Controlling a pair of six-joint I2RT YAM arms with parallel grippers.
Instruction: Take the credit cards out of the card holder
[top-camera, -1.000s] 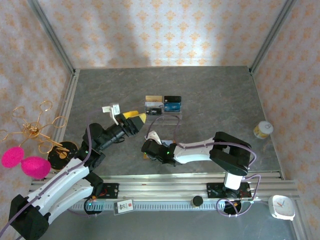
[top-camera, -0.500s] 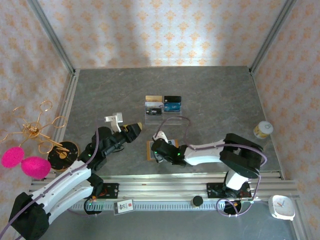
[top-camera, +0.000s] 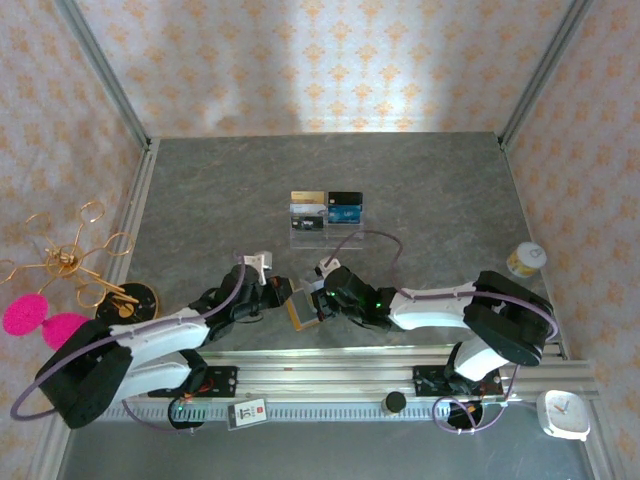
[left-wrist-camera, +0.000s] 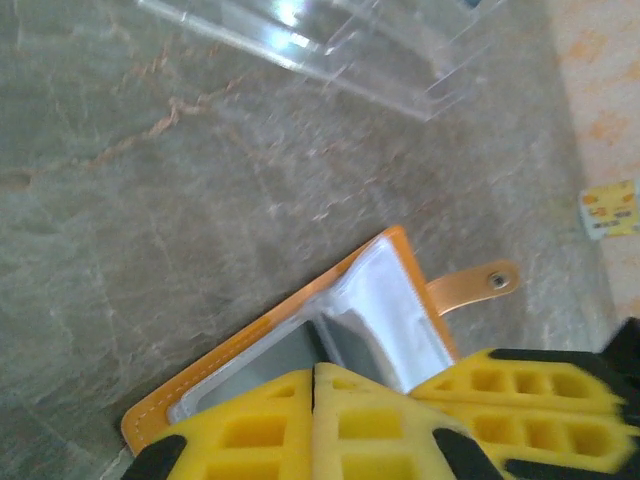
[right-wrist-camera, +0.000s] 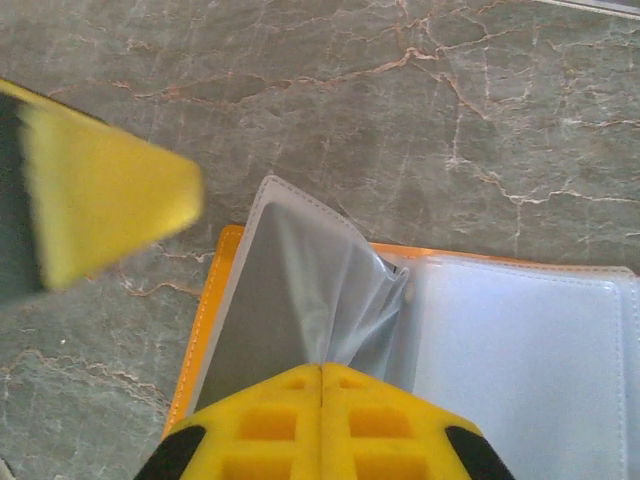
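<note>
From above, the open card holder (top-camera: 298, 312) lies near the desk's (top-camera: 430, 200) front edge, with the left hand (top-camera: 280, 300) at its 9 o'clock, the right hand (top-camera: 322, 298) at 2 and credit cards (top-camera: 326, 207) on a clear stand (top-camera: 330, 232) at 12. The left wrist view shows its fingers (left-wrist-camera: 260, 425) pressed shut over the holder's edge, grip uncertain. In the right wrist view, shut fingers (right-wrist-camera: 270, 420) apparently pinch a clear sleeve (right-wrist-camera: 290, 300); it could tear, or drag an unpinned holder.

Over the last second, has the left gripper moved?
Yes: the left gripper has pulled back from the display stand toward the near edge, down to the card holder.
</note>
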